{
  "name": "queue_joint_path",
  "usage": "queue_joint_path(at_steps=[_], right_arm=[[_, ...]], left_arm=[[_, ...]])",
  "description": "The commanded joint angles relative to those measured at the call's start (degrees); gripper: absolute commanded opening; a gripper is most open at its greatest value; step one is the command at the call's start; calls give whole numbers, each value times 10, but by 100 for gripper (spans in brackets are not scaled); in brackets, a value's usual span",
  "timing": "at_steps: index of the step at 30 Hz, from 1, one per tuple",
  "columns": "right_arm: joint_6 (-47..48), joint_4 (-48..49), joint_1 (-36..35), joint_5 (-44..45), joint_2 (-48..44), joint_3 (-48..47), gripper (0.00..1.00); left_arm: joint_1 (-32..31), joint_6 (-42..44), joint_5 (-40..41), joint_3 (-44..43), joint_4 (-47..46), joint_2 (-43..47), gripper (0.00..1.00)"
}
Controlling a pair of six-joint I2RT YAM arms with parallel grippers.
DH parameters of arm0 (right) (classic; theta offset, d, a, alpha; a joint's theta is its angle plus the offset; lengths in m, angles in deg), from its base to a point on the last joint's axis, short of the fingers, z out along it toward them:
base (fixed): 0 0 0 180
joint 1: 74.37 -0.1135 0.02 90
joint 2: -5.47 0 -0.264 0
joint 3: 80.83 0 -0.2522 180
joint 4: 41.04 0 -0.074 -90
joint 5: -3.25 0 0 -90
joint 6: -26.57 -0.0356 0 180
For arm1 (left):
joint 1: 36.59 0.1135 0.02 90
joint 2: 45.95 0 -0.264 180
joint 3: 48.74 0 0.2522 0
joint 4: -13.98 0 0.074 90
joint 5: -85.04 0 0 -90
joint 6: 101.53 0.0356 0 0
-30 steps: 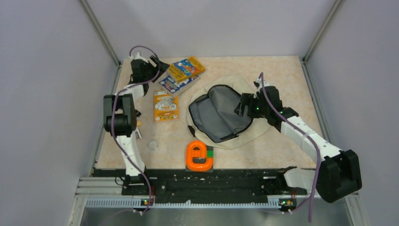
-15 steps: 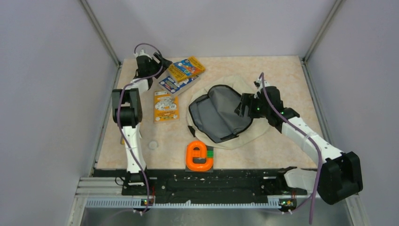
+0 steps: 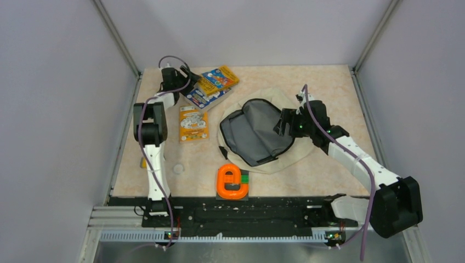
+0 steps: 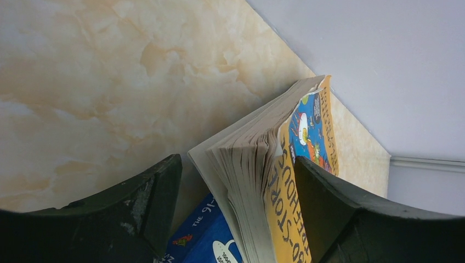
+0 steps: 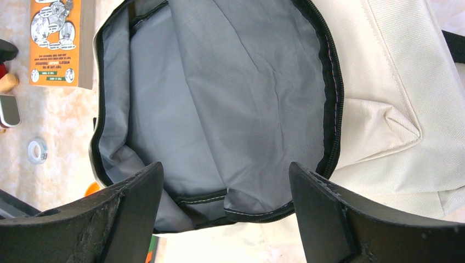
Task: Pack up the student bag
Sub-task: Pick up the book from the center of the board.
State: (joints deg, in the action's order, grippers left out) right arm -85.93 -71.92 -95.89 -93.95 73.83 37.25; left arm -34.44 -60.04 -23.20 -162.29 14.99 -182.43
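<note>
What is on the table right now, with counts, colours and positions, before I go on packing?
student bag: 1, beige with grey lining, right of centre, unzipped and gaping
yellow book: 1, yellow, far left, stacked on the blue book
blue book: 1, blue, under the yellow book
orange book: 1, orange, flat, left of the bag
C-shaped object: 1, orange, near edge, in front of the bag
tape roll: 1, white, near left
table: 1, beige marbled
left end effector: 1, black, open, straddling the yellow book
right end effector: 1, black, open, over the bag's opening
</note>
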Motion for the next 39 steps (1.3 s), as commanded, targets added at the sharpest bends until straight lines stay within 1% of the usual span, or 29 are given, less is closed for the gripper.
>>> queue_joint_path(at_steps=[1, 5, 9, 11, 16, 21, 23, 29, 34, 39], right_arm=[[5, 14, 1, 5, -14, -6, 82], [6, 14, 1, 9, -15, -3, 82], [7, 12, 0, 11, -14, 0, 82], [7, 13, 0, 11, -14, 2, 82], [9, 11, 1, 14, -14, 3, 82], [11, 8, 0, 18, -13, 5, 82], [12, 8, 1, 19, -13, 6, 82], [12, 7, 1, 21, -14, 9, 82], [12, 6, 1, 22, -17, 11, 82], [11, 7, 1, 21, -27, 12, 81]], left_arm=[[-2, -21, -17, -37, -7, -17, 79], [-3, -36, -30, -37, -29, -24, 75], [-5, -44, -39, -34, -56, -21, 65], [-4, -45, -41, -33, -67, -19, 57], [-5, -45, -52, -30, -101, -10, 43], [-4, -41, -65, -22, -135, 3, 24], [-5, -41, -71, -16, -150, 10, 20], [-4, -51, -92, 3, -193, 34, 0], [-4, -66, -108, 55, -255, 78, 0], [-7, -65, -133, 123, -317, 150, 0]])
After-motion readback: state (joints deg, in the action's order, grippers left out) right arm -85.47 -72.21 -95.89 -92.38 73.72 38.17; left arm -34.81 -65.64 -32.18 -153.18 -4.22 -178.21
